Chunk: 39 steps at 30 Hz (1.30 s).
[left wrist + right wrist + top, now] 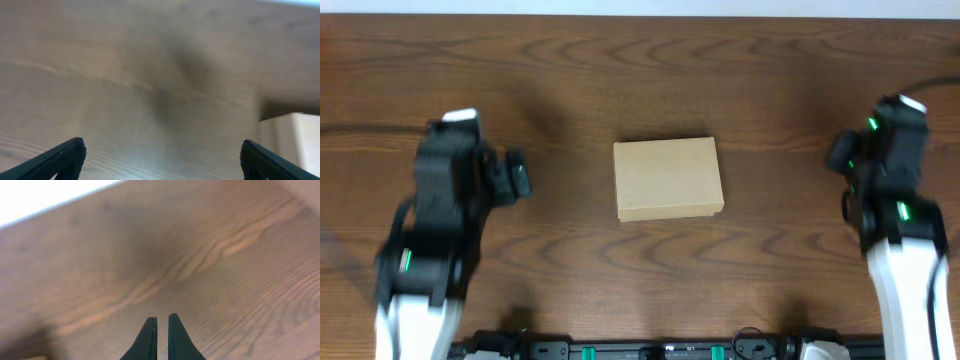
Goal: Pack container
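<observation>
Container [668, 179] — tan cardboard box, lid flap down, contents hidden; lies flat at the middle of the wooden table [640, 60]. Left gripper [161, 148] — fingers spread wide, nothing between them; box apart on its right, one pale corner showing at the edge of the left wrist view. Right gripper [161, 320] — fingers drawn nearly together, holding nothing; box well apart on its left.

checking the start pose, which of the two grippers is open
The left gripper: it is spread wide in its wrist view, while the right gripper is closed down to a thin slit.
</observation>
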### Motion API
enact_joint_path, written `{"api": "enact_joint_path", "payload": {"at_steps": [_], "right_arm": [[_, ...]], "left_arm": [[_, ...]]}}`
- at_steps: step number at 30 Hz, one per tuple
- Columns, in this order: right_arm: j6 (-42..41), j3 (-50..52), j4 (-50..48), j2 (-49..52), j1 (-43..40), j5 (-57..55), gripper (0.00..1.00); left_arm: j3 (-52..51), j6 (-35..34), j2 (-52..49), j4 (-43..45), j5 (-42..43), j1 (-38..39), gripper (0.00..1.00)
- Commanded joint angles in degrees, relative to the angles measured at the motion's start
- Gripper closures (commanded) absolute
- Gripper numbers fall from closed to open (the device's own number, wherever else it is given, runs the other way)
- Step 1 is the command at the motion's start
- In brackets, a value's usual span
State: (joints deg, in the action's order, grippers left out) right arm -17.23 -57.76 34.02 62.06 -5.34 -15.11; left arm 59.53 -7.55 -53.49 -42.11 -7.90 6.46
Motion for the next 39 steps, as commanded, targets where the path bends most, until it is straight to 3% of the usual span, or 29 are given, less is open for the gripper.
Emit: {"api": "enact_joint_path", "payload": {"at_steps": [1, 8, 14, 18, 26, 33, 35, 39], "right_arm": [[0.8, 5.0, 0.3, -10.2, -0.2, -1.1, 0.93], [6.6, 15.0, 7.6, -31.0, -0.2, 3.6, 0.65], [3.8, 17.2, 14.9, -40.4, -0.2, 5.1, 0.57], [1.6, 17.6, 19.5, -41.2, -0.2, 5.2, 0.55], [-0.8, 21.4, 17.7, -41.2, 0.1, 5.2, 0.53], [4.7, 22.0, 14.6, -41.0, 0.1, 5.7, 0.5], [4.7, 22.2, 14.3, -40.6, 0.1, 6.0, 0.41], [4.7, 23.3, 13.8, -39.1, 0.1, 7.1, 0.37]], "left_arm": [[-5.0, -1.0, 9.2, -0.6, -4.5, 1.7, 0.03], [-16.0, -1.3, 27.1, -1.7, -4.6, 1.8, 0.05], [-18.6, -8.1, 34.8, -4.7, -4.7, 1.8, 0.05], [-20.4, -8.3, 35.2, -7.2, -4.7, 1.8, 0.05], [-21.0, -8.9, 35.2, -5.2, -5.8, 1.8, 0.05], [-21.0, -9.2, 35.2, -6.9, -7.7, 1.8, 0.05], [-21.0, -9.2, 35.2, -7.7, -7.7, 1.8, 0.05], [-21.0, -9.2, 35.2, -9.2, -7.7, 1.8, 0.05]]}}
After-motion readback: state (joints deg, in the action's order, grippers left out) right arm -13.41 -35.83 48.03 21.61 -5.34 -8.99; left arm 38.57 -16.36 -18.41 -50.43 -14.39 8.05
